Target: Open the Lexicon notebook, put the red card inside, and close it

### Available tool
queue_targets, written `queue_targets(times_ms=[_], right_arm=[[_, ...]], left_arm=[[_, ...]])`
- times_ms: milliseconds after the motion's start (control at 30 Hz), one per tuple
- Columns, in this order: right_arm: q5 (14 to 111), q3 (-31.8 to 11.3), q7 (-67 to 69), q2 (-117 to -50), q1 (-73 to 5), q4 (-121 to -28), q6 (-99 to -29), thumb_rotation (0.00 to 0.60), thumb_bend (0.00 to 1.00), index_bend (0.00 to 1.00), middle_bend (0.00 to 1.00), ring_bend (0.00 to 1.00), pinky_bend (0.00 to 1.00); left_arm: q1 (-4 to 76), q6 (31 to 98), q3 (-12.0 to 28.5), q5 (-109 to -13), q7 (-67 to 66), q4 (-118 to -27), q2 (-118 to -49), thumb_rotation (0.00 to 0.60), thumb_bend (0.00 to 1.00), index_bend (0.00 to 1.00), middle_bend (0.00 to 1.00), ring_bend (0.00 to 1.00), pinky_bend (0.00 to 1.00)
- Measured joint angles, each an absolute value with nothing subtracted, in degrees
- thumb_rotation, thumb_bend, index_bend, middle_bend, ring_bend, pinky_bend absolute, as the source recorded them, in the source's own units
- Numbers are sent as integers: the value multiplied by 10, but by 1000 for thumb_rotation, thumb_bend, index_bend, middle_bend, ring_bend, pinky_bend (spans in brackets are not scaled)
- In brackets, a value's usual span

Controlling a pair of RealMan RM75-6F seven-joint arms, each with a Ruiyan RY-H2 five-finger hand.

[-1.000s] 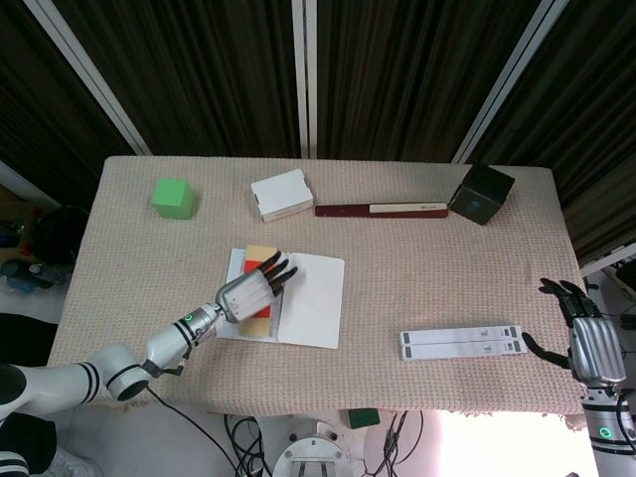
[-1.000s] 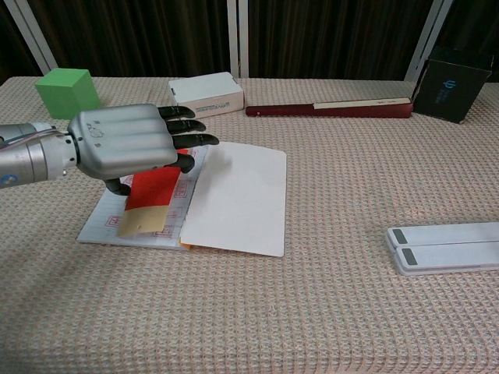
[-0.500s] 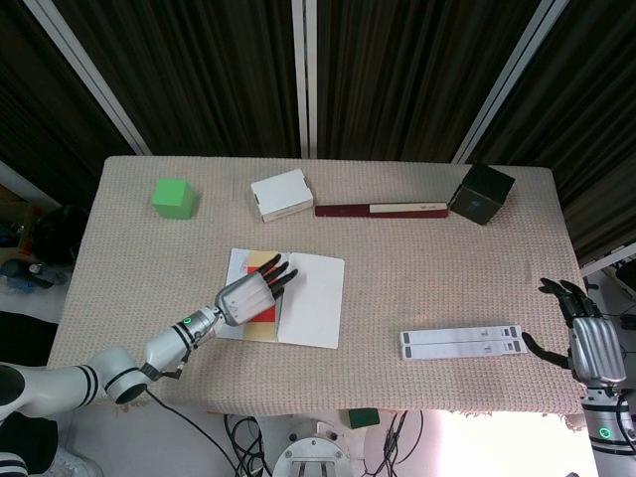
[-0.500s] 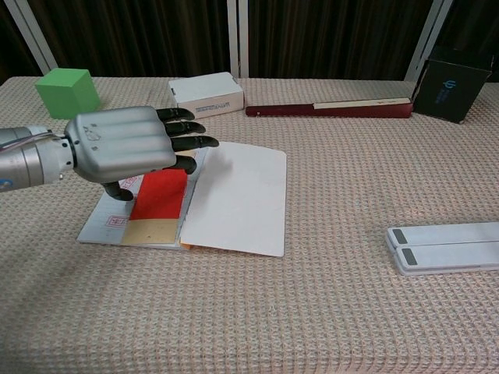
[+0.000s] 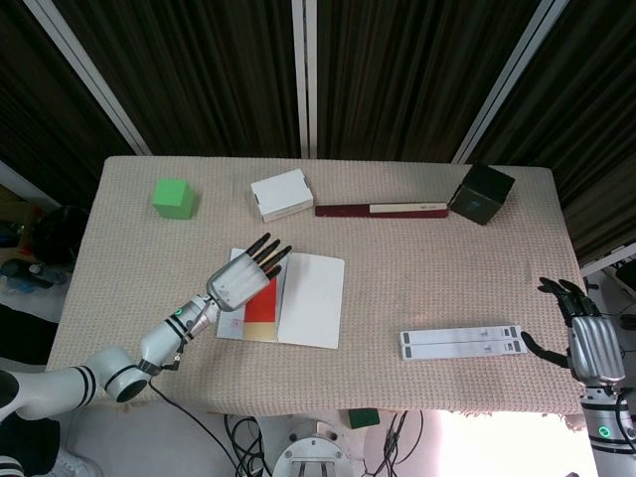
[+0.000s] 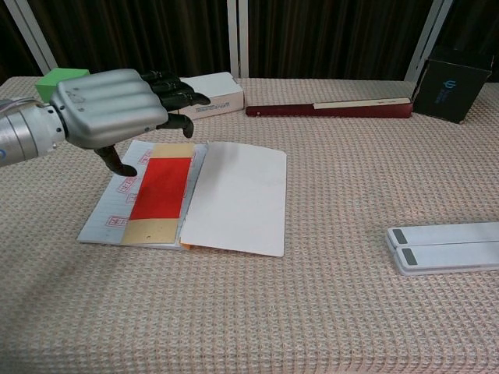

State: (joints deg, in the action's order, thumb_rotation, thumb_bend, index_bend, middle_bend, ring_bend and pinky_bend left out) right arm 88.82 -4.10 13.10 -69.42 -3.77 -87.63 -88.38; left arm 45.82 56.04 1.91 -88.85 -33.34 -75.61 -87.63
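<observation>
card (image 6: 161,190) on open notebook (image 6: 234,199), left hand (image 6: 109,109) above

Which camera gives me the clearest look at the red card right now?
The chest view: the red card lies fully visible on the open notebook, below the raised left hand. In the head view, that hand covers the card's upper part.

Red card (image 6: 162,189) (tan-ended) on white notebook (image 6: 234,199), beige tablecloth (image 6: 343,296)

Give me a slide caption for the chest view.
Left hand hovers open above the red card lying flat on the open notebook.
</observation>
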Motion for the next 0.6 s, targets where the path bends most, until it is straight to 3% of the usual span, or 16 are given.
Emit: queue_targets(times_ms=[600], right_arm=[[883, -41, 131, -692, -33, -878, -886, 600, 160, 175, 238, 132, 252]], left_arm=[[476, 526, 32, -862, -305, -656, -934, 600, 95, 259, 0, 0, 63]])
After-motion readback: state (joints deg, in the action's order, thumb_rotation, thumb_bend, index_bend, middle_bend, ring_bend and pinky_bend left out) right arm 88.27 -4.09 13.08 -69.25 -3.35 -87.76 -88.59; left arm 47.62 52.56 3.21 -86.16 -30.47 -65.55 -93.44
